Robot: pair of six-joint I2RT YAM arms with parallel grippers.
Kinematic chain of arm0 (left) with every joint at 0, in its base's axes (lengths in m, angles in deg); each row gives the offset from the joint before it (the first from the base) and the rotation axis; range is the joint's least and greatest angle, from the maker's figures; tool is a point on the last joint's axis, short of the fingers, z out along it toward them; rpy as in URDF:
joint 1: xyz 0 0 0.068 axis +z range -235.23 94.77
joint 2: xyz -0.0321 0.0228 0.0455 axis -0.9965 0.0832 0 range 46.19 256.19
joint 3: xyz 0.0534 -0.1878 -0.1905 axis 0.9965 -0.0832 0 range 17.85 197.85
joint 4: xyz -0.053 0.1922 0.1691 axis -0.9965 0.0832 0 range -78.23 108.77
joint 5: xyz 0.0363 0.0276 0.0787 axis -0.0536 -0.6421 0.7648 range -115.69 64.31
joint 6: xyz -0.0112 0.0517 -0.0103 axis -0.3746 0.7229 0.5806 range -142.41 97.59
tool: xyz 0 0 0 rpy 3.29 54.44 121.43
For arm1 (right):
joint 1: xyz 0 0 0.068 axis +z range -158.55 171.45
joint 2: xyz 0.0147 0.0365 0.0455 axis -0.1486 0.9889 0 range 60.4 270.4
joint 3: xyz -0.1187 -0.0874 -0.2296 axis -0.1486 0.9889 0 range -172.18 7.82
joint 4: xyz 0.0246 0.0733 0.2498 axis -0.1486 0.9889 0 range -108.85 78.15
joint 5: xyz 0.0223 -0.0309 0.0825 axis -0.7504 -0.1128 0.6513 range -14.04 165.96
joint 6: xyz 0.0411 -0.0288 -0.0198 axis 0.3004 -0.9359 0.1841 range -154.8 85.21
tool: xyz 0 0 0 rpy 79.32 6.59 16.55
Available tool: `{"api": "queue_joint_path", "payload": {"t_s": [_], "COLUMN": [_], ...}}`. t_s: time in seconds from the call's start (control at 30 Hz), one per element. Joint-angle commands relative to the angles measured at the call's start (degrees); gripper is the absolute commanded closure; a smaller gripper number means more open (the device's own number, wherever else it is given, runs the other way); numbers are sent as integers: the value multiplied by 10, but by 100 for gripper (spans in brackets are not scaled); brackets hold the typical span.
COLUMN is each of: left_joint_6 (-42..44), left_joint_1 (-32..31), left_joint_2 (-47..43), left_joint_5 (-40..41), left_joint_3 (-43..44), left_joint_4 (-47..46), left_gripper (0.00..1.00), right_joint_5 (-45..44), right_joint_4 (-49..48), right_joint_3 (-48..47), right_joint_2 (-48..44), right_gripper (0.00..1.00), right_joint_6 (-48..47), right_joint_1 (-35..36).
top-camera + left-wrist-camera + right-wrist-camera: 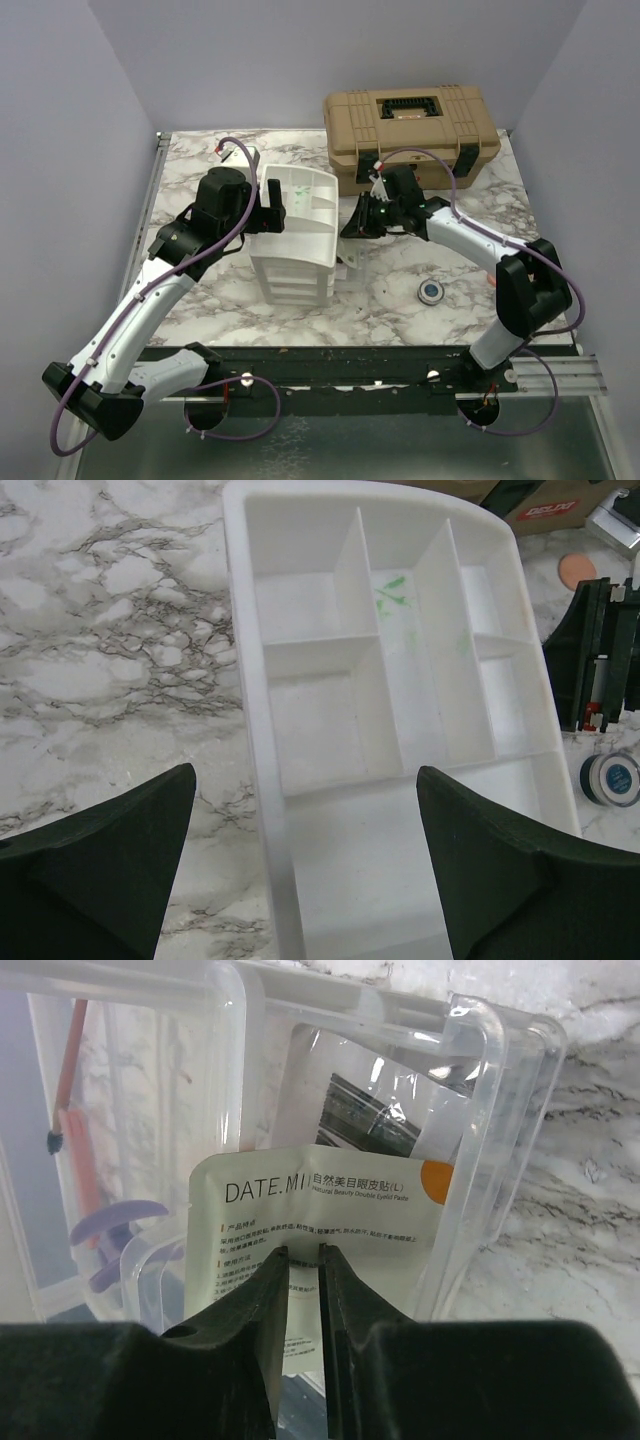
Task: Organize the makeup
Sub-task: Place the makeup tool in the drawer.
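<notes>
My right gripper (pixel 303 1250) is shut to a narrow gap on a white sachet (pixel 320 1190) printed "DATE.MI", held in front of open clear drawers (pixel 490 1110). In those drawers lie a thin pink pencil (pixel 68 1070), a purple piece (pixel 110 1230) and a clear packet with a dark striped patch. From above, this gripper (pixel 350 225) sits at the right side of the white drawer unit (pixel 295 250). My left gripper (pixel 305 772) stands wide open over the unit's divided top tray (pixel 245 680), holding nothing. A round blue-centred compact (pixel 431 291) lies on the marble to the right. A salmon disc (pixel 577 570) lies beyond the tray.
A tan toolbox (pixel 410 125), lid shut, stands at the back right behind the right arm. The top tray (pixel 300 195) has green smears in one compartment. Grey walls close in the marble table (pixel 190 170) on three sides.
</notes>
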Motion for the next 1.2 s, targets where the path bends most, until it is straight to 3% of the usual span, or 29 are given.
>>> {"api": "queue_joint_path", "payload": {"t_s": [0.0, 0.57, 0.7, 0.97, 1.17], "left_joint_6": [7, 7, 5, 0, -4], "left_joint_1": [1, 1, 1, 1, 1], "left_joint_2": [1, 0, 0, -8, -19], "left_joint_5": [3, 28, 31, 32, 34], "left_joint_3": [0, -7, -5, -4, -6], "left_joint_4": [-10, 1, 4, 11, 17], "left_gripper": [7, 8, 8, 8, 8], "right_joint_5": [-82, -291, -301, -234, -242], "right_joint_4": [80, 221, 230, 170, 174], "right_joint_3": [-46, -134, -138, -127, -124], "right_joint_2": [46, 120, 119, 27, -25], "right_gripper": [76, 75, 75, 70, 67], "right_joint_6": [-54, -125, -118, -86, -81], "right_joint_1": [35, 118, 122, 122, 122]}}
